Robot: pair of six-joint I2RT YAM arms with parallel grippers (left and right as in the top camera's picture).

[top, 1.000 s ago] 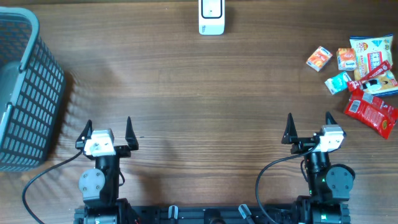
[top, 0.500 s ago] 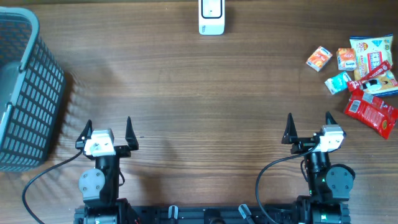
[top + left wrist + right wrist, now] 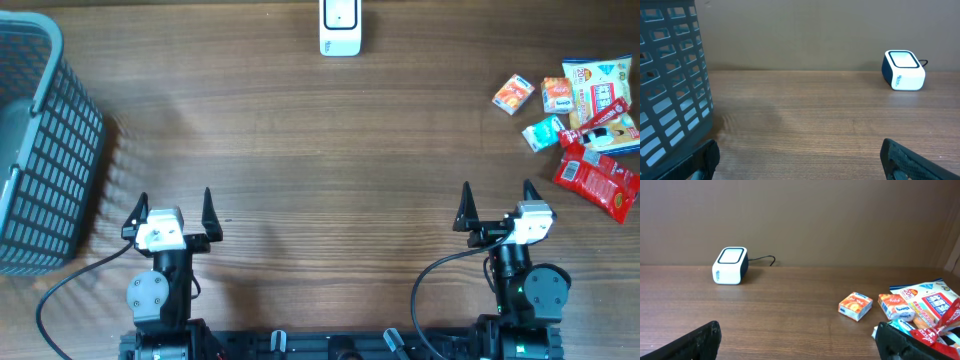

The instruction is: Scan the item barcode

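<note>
A: Can any brand be read on the goods?

B: No. The print on the snack packs (image 3: 590, 100) is too small and blurred in every view. The same goes for the small lettering on the side of the scanner (image 3: 340, 28), which both wrist views show.

A: How many packs are there?

B: At least six, bunched at the far right of the table (image 3: 320, 150). There is an orange box (image 3: 513, 94) with a second orange box (image 3: 557, 94) just right of it. With them are a teal packet (image 3: 544, 132), a white and blue bag (image 3: 600, 75) and a red pouch (image 3: 598, 180). A red and black stick (image 3: 600, 122) lies across the bag. Several overlap, so the count may run short.

A: And the rest?

B: One scanner, white with a dark side, at the far edge near the middle. One grey slatted basket (image 3: 45, 150) at the left edge.

A: Where do the views differ?

B: The left wrist view takes in the basket and scanner but no packs. The right wrist view takes in the scanner, its cable (image 3: 762, 259) and the packs, but no basket. Only the overhead view holds everything.

A: The grippers?

B: The left gripper (image 3: 174, 196) and right gripper (image 3: 496, 187) sit at the near edge, well apart from everything. Both have their fingers spread wide with nothing between them.
</note>
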